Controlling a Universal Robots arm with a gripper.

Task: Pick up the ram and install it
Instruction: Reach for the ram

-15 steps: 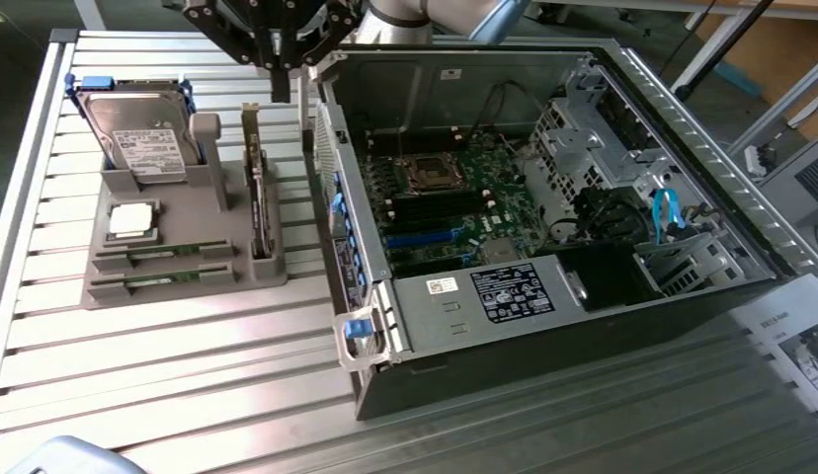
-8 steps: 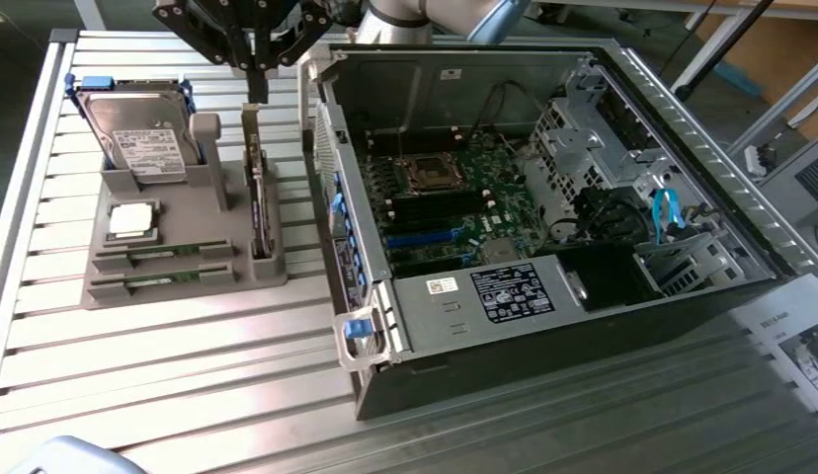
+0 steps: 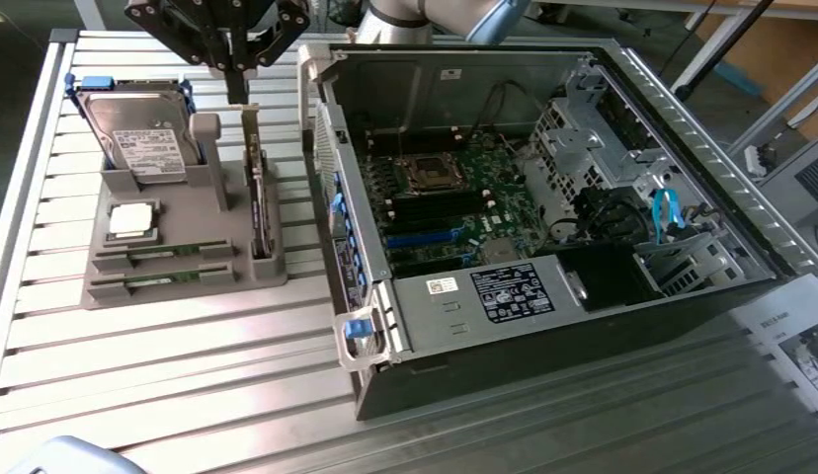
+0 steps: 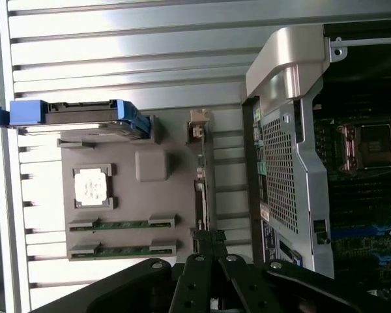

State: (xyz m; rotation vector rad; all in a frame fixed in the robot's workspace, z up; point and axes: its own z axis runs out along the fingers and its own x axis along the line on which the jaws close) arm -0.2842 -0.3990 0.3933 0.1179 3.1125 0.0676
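Gripper (image 3: 235, 95) fingers together, nothing held, hanging over one end of the upright card (image 3: 260, 197). Ram (image 3: 163, 255): two sticks on edge in the holder (image 3: 199, 232) slots, below the gripper and off to one side, past the CPU (image 3: 131, 219). Long axes are parallel and crosswise to the card. Neither touched. Chips on the sticks too small to make out. Board slots in the case (image 3: 541, 385) are dark, can't tell which are free.

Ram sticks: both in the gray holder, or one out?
Both in. The two ram sticks stand on edge in adjacent slots of the gray holder, near the processor chip.
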